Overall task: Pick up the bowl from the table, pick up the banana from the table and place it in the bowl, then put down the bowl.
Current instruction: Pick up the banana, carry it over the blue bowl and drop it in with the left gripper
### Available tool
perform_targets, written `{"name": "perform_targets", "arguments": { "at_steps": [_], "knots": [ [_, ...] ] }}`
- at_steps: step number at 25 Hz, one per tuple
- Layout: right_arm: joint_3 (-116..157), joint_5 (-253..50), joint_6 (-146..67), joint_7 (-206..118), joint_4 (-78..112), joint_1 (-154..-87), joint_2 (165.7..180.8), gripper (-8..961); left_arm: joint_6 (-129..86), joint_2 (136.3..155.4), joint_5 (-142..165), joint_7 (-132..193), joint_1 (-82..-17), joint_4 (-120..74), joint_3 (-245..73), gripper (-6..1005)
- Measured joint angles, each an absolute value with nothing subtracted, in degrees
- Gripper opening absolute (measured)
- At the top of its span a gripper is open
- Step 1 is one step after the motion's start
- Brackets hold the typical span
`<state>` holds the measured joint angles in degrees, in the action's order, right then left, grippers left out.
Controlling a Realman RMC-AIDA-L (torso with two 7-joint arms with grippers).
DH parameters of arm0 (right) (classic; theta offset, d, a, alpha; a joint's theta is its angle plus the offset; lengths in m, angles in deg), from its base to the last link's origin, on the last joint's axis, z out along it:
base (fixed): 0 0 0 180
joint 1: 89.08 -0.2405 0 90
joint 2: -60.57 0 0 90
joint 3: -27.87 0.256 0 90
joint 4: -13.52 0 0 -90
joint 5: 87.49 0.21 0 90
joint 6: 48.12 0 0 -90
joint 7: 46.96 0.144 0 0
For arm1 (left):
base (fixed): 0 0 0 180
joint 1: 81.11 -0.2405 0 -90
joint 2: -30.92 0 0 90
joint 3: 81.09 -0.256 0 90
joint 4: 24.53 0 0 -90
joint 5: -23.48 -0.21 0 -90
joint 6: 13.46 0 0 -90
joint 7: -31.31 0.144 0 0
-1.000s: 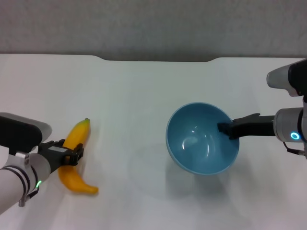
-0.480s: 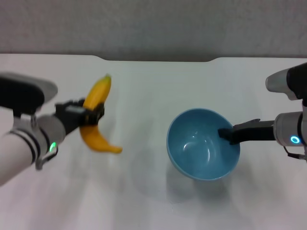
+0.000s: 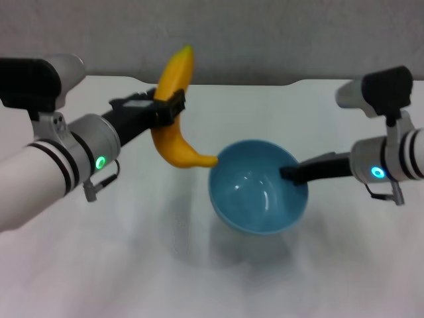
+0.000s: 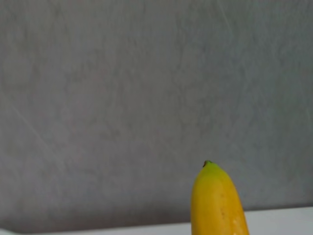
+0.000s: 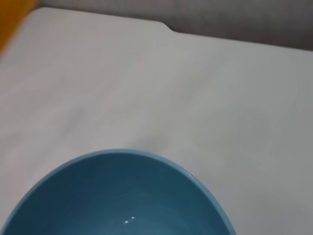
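My left gripper [image 3: 164,106] is clamped around the middle of the banana [image 3: 173,112], holding it in the air to the left of the bowl [image 3: 258,187], its lower tip just beside the bowl's left rim. My right gripper [image 3: 291,173] pinches the bowl's right rim, carrying it tilted above the table [image 3: 132,265].

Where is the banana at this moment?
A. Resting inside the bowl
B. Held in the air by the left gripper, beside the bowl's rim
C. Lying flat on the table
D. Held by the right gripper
B. The left gripper holds the banana off the table, its lower end beside the rim of the bowl, not inside; the right gripper holds the bowl.
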<state>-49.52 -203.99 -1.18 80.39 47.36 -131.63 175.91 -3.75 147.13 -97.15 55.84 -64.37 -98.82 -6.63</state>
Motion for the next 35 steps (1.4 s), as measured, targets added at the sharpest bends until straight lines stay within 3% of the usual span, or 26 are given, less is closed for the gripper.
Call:
{"name": "perform_targets", "arguments": {
  "at_steps": [13, 35],
  "knots": [
    [-50.1, -199.4, -1.3, 82.2, 46.0, -138.3, 176.22, 33, -4.4, 147.39, -90.9, 55.9, -63.1, -95.1, -9.4, 489],
    [-50.1, -198.2, -3.6, 82.3, 44.1, -138.9, 176.12, 35, -5.8, 147.49, -87.5, 56.0, -62.5, -96.5, -13.4, 489]
  ]
}}
